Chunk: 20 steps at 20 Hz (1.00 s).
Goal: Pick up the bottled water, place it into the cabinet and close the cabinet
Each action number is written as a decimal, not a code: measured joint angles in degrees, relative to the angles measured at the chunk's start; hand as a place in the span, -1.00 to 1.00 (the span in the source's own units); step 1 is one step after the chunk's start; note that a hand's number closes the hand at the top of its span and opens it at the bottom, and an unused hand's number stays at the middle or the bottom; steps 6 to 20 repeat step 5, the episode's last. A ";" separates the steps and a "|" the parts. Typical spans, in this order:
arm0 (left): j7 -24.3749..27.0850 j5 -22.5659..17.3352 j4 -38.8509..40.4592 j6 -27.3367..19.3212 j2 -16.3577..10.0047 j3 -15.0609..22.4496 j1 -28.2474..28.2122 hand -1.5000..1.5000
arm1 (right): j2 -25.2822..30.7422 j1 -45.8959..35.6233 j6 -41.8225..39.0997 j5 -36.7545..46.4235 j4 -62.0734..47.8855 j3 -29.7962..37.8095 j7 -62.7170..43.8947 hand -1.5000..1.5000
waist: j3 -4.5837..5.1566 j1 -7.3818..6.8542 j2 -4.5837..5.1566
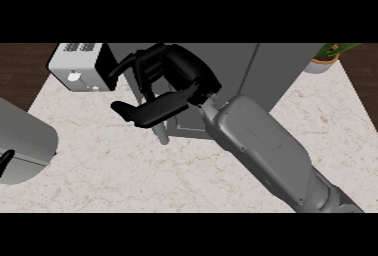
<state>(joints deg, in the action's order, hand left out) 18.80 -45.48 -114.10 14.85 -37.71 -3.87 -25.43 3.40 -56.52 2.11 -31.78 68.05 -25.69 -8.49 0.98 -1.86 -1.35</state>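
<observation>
The grey cabinet (273, 75) stands at the back middle of the counter. Its door panel (188, 122) with a thin vertical handle (162, 132) faces me. My right hand (184, 67) reaches in from the lower right and lies against the cabinet's left front. Its fingers (136, 62) are bent and curled over, and its thumb (151, 111) points left above the handle. Nothing shows between them. No bottled water shows anywhere; the hand and cabinet hide whatever lies behind them. Of my left hand only a black sliver (6, 162) shows at the left edge, beside its grey forearm (26, 142).
A white appliance (77, 65) sits at the back left, just beside the right hand's fingers. A potted plant (325, 57) stands at the back right corner. The pale marble counter (133, 180) spreads in front of the cabinet, with dark wood floor beyond both back corners.
</observation>
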 measured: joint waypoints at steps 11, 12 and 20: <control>-0.74 0.01 0.20 -0.19 0.29 0.21 1.11 -1.00 | 0.25 -0.03 -0.74 0.85 -0.69 0.18 1.56 -1.00 | 0.22 -0.15 -0.07; -0.74 0.01 0.20 -0.19 0.29 0.21 1.11 -1.00 | 0.25 -0.03 -0.74 0.85 -0.69 0.18 1.56 -1.00 | 0.22 -0.15 -0.07; -0.74 0.01 0.20 -0.19 0.29 0.21 1.11 -1.00 | 0.25 -0.03 -0.74 0.85 -0.69 0.18 1.56 -1.00 | 0.22 -0.15 -0.07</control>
